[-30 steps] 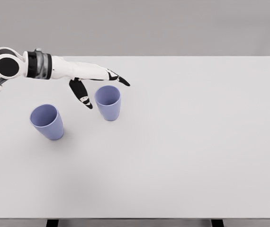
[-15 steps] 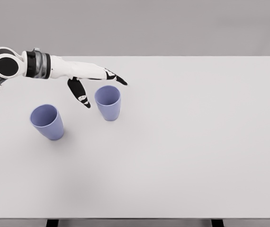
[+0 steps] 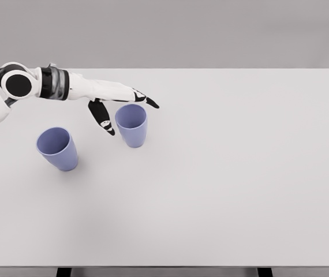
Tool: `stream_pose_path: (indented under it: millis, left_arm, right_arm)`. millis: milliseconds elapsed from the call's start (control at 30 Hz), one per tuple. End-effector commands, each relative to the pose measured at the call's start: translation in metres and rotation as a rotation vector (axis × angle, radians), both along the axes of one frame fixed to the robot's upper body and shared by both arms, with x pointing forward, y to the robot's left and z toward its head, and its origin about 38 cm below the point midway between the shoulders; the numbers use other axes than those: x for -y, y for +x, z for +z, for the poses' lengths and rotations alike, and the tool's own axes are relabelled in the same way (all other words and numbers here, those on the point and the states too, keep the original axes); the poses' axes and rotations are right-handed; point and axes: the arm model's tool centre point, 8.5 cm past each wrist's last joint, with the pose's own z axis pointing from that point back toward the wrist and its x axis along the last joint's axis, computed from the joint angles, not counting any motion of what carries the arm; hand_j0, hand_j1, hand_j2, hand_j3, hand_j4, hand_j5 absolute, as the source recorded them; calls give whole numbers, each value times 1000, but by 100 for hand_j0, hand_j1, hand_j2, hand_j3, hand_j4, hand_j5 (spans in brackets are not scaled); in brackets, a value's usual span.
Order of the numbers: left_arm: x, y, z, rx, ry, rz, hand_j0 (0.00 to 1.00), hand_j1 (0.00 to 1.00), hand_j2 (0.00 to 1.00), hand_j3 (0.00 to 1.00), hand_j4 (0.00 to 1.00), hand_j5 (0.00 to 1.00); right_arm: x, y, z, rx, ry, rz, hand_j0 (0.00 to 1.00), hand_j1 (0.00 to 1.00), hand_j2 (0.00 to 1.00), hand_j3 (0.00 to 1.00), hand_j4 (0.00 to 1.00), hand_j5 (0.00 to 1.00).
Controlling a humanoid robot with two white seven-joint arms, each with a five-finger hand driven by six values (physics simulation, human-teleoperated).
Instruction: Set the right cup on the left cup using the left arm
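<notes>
On the white surface (image 3: pixel 222 184) stand two blue-violet cups, both upright with the opening up. The right cup (image 3: pixel 131 125) is in the far left part of the surface. The left cup (image 3: pixel 58 149) stands to the left of it and a little nearer, and it looks slightly tilted in this view. The two cups are apart and do not touch each other; there is a clear strip of surface between them.

The left arm comes in from the left edge of the picture, with its white and black joint visible near the far left corner. The left hand (image 3: pixel 113 99) reaches to the right and hovers over the far side of the right cup. Its fingers are spread and hold nothing. The long fingers (image 3: pixel 147 101) point to the right, past the far rim of the right cup, with their dark tips just beyond the cup's rim. The thumb (image 3: pixel 103 117) points down and toward the near side, just beside the left wall of the right cup, in the gap between the two cups. From this view I cannot tell if the thumb touches the cup wall or stays just off it.

The right cup is therefore still on the surface, between the thumb and the fingers, not lifted.
</notes>
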Motion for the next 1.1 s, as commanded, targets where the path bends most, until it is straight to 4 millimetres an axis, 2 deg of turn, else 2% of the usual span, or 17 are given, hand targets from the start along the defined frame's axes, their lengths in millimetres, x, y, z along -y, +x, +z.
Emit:
stream_pose_path:
  millis: [0,133,300,433,500,700,867,967,1067]
  left_arm:
    - [-1,1,0,-3,-4,8,100,100,100,100,100,100]
    - [2,2,-9,-20,-6,14,100,100,100,100,100,100]
    - [3,2,-8,-20,-8,12,100,100,100,100,100,100]
    - [5,2,-8,-18,-12,3,73,73,73,73,73,73]
    - [5,1,-9,-18,-12,-2,64,64,64,64,64,64]
    - [2,-3,-9,-10,-23,-32,58,58,58,58,58,58]
    - [3,-11,14,33,-62,-72,54,54,54,54,54,54]
    - [-6,-14,23,49,-71,-67,54,54,54,54,54,54]
    - [-17,-22,43,79,-74,-76,54,54,54,54,54,54]
  right_arm:
    - [0,0,0,1,1,1,100,100,100,100,100,100]
    - [0,0,0,-1,0,1,100,100,100,100,100,100]
    - [0,0,0,1,1,1,100,100,100,100,100,100]
    - [0,0,0,1,1,1,100,100,100,100,100,100]
    - [0,0,0,1,1,1,100,100,100,100,100,100]
    - [0,0,0,1,1,1,100,100,100,100,100,100]
    - [0,0,0,1,1,1,100,100,100,100,100,100]
    - [0,0,0,1,1,1,100,100,100,100,100,100]
    - [0,0,0,1,1,1,100,100,100,100,100,100]
